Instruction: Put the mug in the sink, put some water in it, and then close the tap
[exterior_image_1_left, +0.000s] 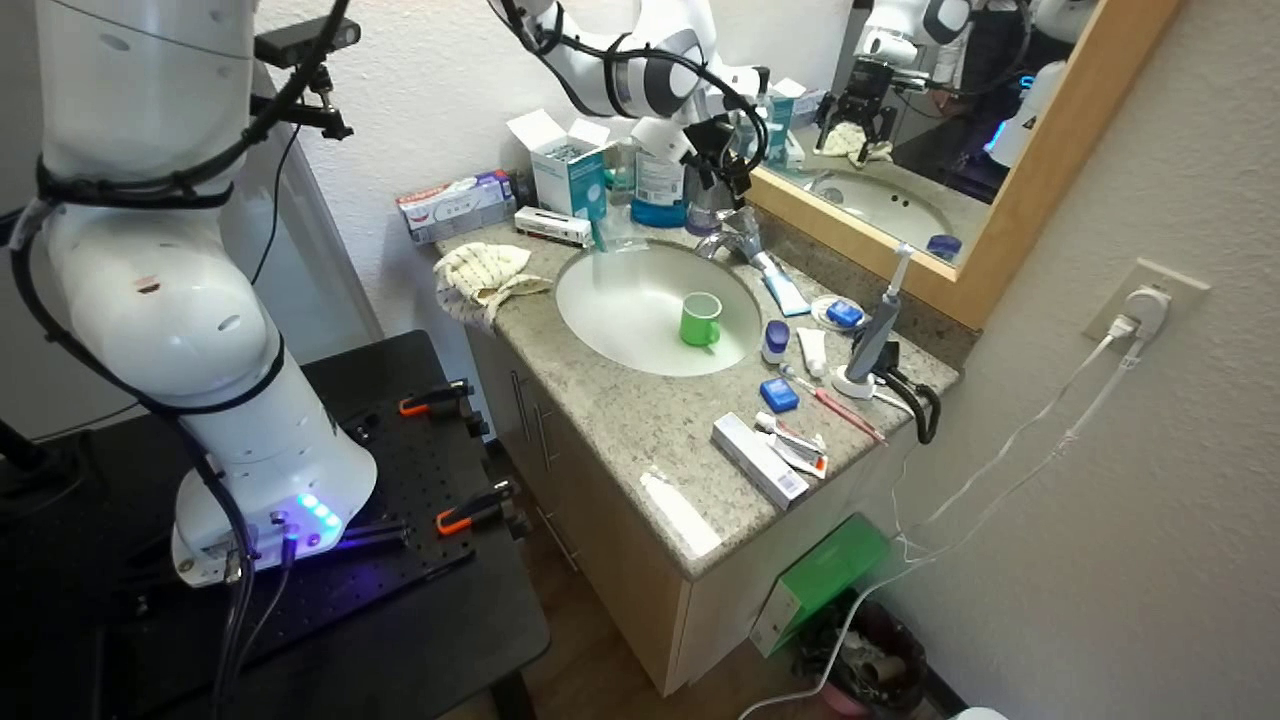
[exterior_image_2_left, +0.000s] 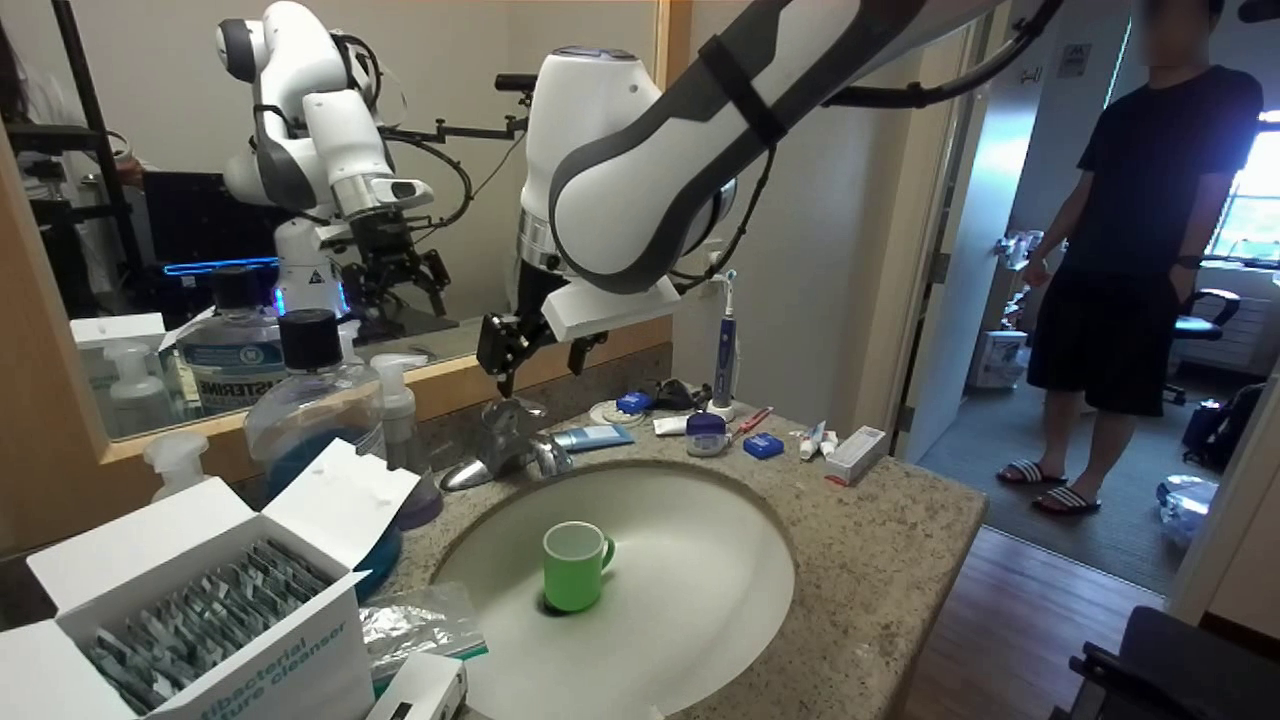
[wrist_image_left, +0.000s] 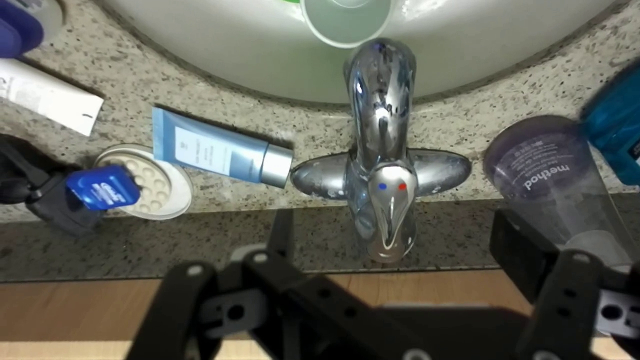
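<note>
Well, in the wrist view the gripper has its fingers spread wide and holds nothing. The lever of the tap shows between them; touching or apart, I can't tell. Side room is tight: a blue tube lies just beside the tap at left, a purple soap bottle near it at right. The spout hides a bit of the mug.

In an exterior view a cloth hangs over the left edge of the counter. The sink spreads broad and bare left of the mug, which stands upright in its right half, bright green, handle facing near right.

In an exterior view the gripper hangs above the tap, before the mirror. The sink's free room lies right of the mug, and bare counter runs on to the right edge. The mug is pale inside, its green deepening towards a foot beside a dark spot.
</note>
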